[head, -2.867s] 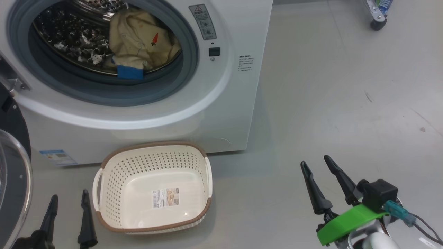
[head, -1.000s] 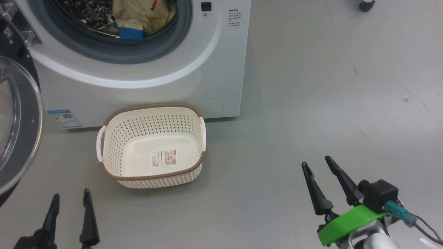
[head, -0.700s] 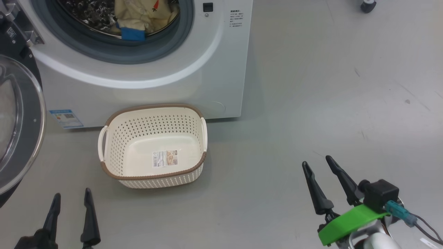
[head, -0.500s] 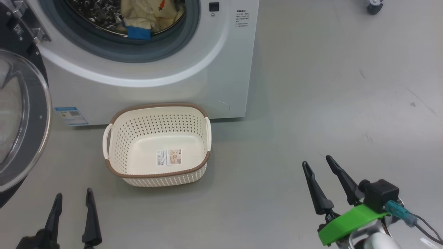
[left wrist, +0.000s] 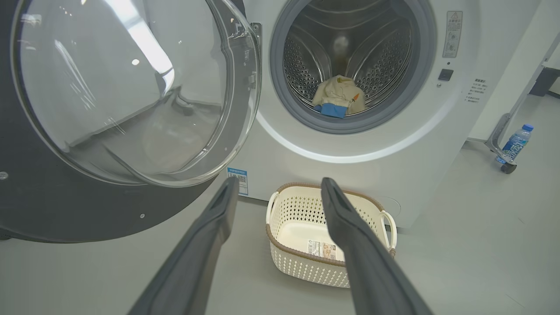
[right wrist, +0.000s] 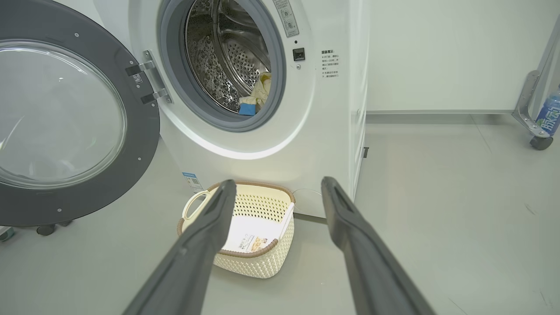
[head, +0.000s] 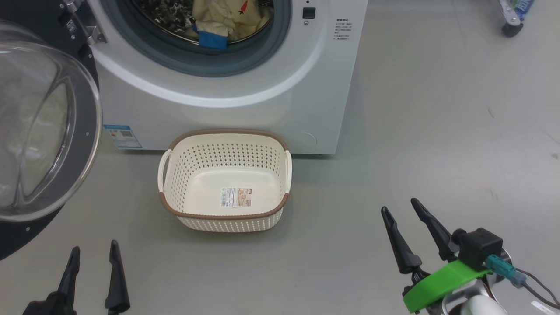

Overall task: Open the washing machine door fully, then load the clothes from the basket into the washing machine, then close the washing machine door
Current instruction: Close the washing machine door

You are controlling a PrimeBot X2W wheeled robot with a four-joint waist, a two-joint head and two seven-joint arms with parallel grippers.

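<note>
While the washing machine door (head: pixel 43 127) stands swung wide on the hinge side of the washing machine (head: pixel 245 113), the clothes (head: pixel 223 17) lie in its drum (left wrist: pixel 350 48), seemingly one bundle. The basket (head: pixel 225 214) sits on the floor (head: pixel 437 131) just before the machine's front, its bottom bare. The left tool (head: pixel 95 245) and right tool (head: pixel 399 204) hover well short of the machine, fingers apart, gripping nothing.

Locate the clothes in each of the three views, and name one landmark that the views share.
Head view: the clothes lie inside the washing machine, at the top edge, left of centre.
Left wrist view: the clothes, upper middle, slightly right of centre.
Right wrist view: the clothes, upper middle, slightly left of centre.
Shared landmark: the basket on the floor, below the clothes in every view.
</note>
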